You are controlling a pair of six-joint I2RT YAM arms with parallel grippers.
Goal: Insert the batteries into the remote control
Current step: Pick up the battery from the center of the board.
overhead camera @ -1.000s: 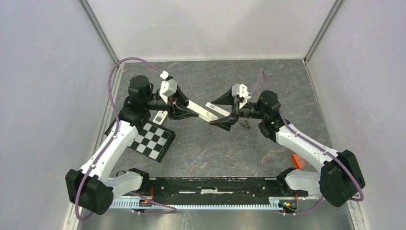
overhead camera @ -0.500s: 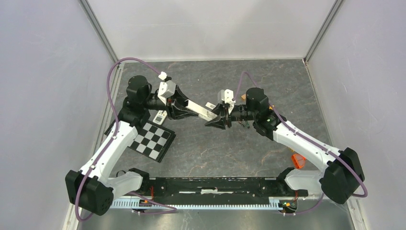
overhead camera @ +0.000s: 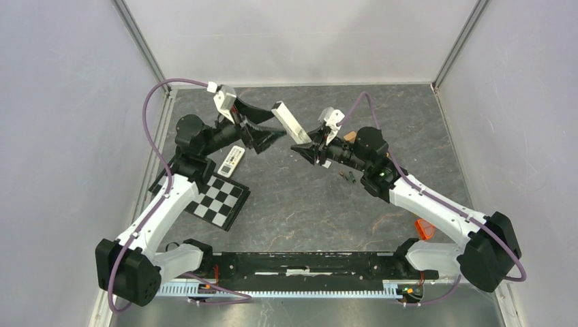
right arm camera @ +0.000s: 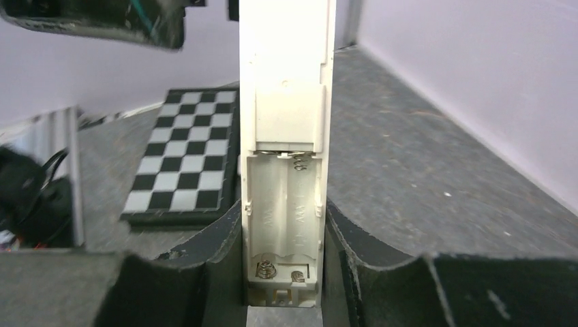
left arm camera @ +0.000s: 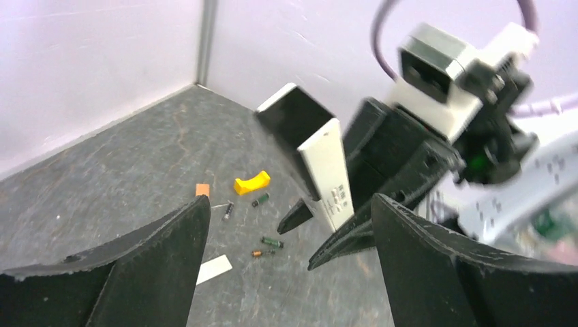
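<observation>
A long white remote control (right arm camera: 286, 136) stands on end between the fingers of my right gripper (right arm camera: 283, 272), which is shut on its lower end. Its battery bay faces the right wrist camera, uncovered, with springs and no cells inside. In the top view the remote control (overhead camera: 287, 120) is held above the floor between the two arms. My left gripper (overhead camera: 278, 125) is open right beside its far end and holds nothing. Several small batteries (left arm camera: 272, 242) lie loose on the floor below, also visible by the right arm (overhead camera: 350, 177).
A smaller white remote with buttons (overhead camera: 234, 160) lies by a checkerboard (overhead camera: 218, 197). A yellow curved piece (left arm camera: 251, 182), a small orange-brown block (left arm camera: 202, 190) and a flat white cover (left arm camera: 213, 269) lie among the batteries. An orange object (overhead camera: 424, 228) sits at the right.
My right gripper closed on the remote while the left still held it. My left gripper has since opened and let go. Both arms have risen and moved toward the back wall.
</observation>
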